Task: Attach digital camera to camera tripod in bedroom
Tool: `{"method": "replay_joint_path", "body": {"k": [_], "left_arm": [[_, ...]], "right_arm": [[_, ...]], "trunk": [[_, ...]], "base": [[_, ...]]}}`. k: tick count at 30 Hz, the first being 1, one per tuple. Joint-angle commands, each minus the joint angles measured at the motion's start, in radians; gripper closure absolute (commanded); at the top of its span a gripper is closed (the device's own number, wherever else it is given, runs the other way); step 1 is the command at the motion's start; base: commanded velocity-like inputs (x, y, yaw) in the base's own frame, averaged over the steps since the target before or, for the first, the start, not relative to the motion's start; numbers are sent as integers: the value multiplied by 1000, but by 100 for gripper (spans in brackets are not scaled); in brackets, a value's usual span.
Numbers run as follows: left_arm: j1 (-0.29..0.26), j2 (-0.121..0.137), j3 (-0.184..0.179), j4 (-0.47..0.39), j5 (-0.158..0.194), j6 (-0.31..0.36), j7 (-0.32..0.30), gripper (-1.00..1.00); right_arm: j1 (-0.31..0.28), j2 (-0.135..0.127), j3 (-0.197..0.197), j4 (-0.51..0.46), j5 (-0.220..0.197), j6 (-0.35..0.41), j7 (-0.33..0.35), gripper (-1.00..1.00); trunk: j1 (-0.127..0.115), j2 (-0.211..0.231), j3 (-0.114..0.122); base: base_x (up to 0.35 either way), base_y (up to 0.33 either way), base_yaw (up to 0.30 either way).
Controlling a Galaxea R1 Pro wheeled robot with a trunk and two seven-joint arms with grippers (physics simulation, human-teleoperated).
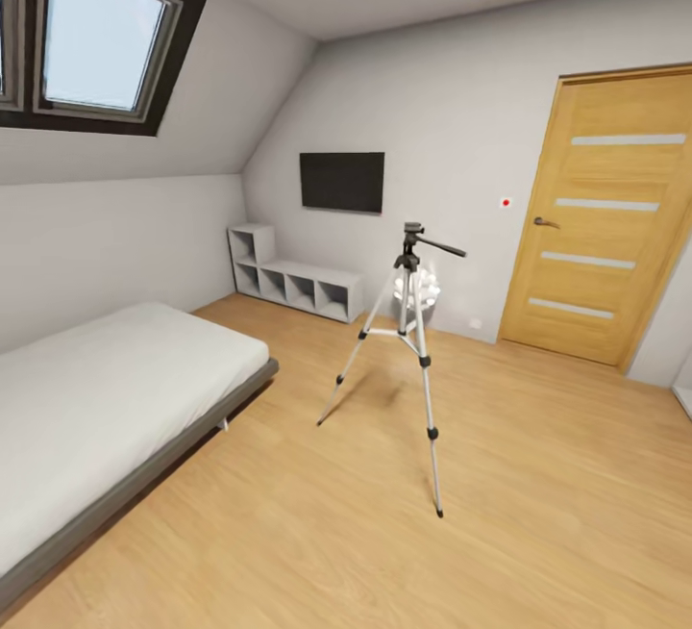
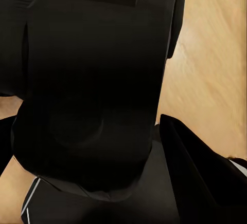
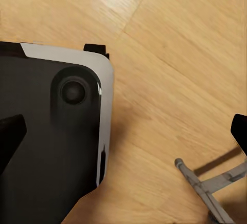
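The camera tripod (image 1: 413,340) stands on the light wood floor (image 1: 538,475) of the bedroom, just right of centre in the head view. Its three silver legs are splayed, and its black pan head (image 1: 413,237) sits level at the top with the handle pointing right. The bed (image 1: 106,398) fills the lower left, and the door (image 1: 605,215) is at the right edge.

In the right wrist view the right end effector (image 3: 125,131) is spread wide. One dark fingertip shows at each side edge, with a large black, silver-edged object and some floor between them.

In the left wrist view a black boxy mass (image 2: 92,80) presses close to the lens. It may be the digital camera held in the left end effector, but I cannot tell that, nor how the fingers stand.

The tripod looks light and tall on thin legs, so I judge it tips easily under a sideways push. The mounting plate on the head is the place to meet it, coming down from above rather than nudging the handle. A compact camera should be rigid and smooth-skinned, and likely to slip. It is best held across its flat front and back, leaving the underside free for the plate.
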Motion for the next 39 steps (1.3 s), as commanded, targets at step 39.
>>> {"method": "replay_joint_path", "body": {"k": [39], "left_arm": [[-1,0,-9,0,4,-2,1,100]], "right_arm": [[-2,25,-15,3,2,0,0,-100]], "trunk": [[1,-1,-2]], "base": [[310,-60,-97]]}}
